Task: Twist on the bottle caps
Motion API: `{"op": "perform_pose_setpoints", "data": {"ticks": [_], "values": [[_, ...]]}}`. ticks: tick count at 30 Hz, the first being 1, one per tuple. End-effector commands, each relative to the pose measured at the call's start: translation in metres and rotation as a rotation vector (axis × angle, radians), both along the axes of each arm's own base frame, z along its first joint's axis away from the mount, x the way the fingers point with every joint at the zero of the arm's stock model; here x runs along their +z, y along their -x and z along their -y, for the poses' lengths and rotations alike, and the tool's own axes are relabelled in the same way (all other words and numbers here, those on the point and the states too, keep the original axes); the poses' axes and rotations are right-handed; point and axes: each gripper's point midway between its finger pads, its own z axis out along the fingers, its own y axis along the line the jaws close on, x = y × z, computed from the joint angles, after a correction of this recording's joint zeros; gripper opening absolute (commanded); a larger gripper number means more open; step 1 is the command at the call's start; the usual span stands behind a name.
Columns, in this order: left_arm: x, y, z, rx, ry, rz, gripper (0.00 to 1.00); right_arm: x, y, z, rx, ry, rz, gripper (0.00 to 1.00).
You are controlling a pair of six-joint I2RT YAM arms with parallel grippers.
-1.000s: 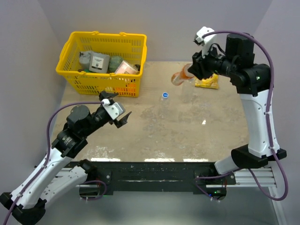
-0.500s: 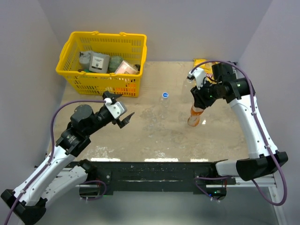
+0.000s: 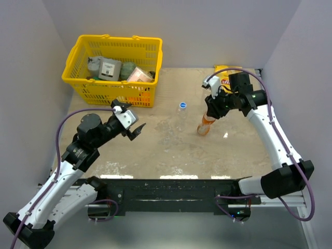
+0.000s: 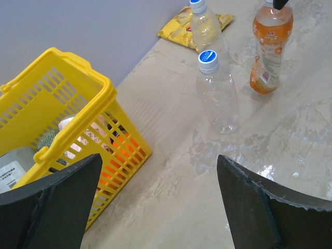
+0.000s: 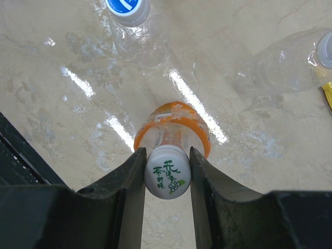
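The orange bottle (image 3: 204, 124) stands on the table right of centre, leaning slightly. My right gripper (image 3: 211, 107) is shut on its whitish cap (image 5: 167, 179) from above, with the bottle's body (image 5: 174, 116) below. It also shows in the left wrist view (image 4: 270, 52). A clear bottle (image 4: 218, 96) with a blue cap (image 3: 182, 105) stands at mid-table. A second clear bottle (image 4: 205, 28) with a blue cap (image 4: 197, 5) stands near the back. My left gripper (image 3: 132, 124) is open and empty, and its fingers (image 4: 52, 207) point toward the bottles.
A yellow basket (image 3: 83, 83) with boxes and packets stands at the back left, close to my left gripper (image 4: 161, 207). A yellow snack packet (image 3: 223, 70) lies at the back right, behind my right arm.
My right arm has brought the orange bottle down from the air at the back and set it on the table, then shifted it a little left. The left arm has barely moved.
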Motion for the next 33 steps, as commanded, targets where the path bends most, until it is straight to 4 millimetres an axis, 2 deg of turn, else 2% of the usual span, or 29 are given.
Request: {"op": "perform_pose_setpoints", "data": {"ticks": [1, 10, 13, 16, 19, 25, 26, 33], "values": [[0.009, 0.002, 0.003, -0.020, 0.030, 0.000, 0.97, 0.001, -0.009, -0.006, -0.008, -0.042, 0.020, 0.03], [0.006, 0.000, 0.005, -0.029, 0.022, -0.006, 0.97, -0.018, -0.011, -0.007, -0.024, -0.044, -0.010, 0.12], [0.006, 0.001, 0.004, -0.028, 0.021, -0.005, 0.97, -0.021, -0.013, -0.008, -0.033, -0.048, -0.021, 0.20], [0.004, 0.001, 0.003, -0.027, 0.016, -0.010, 0.97, -0.022, -0.014, -0.008, -0.038, -0.047, -0.027, 0.36], [0.004, 0.001, 0.002, -0.027, 0.017, -0.009, 0.97, -0.021, -0.015, -0.009, -0.037, -0.048, -0.024, 0.46], [0.003, 0.000, 0.003, -0.031, 0.017, -0.007, 0.97, -0.022, -0.014, -0.007, -0.040, -0.044, -0.028, 0.52], [0.004, 0.000, 0.003, -0.031, 0.019, -0.007, 0.96, -0.021, -0.014, -0.007, -0.041, -0.045, -0.022, 0.62], [0.002, 0.002, 0.004, -0.037, 0.020, -0.007, 0.96, -0.022, -0.014, -0.007, -0.045, -0.043, -0.022, 0.66]]}}
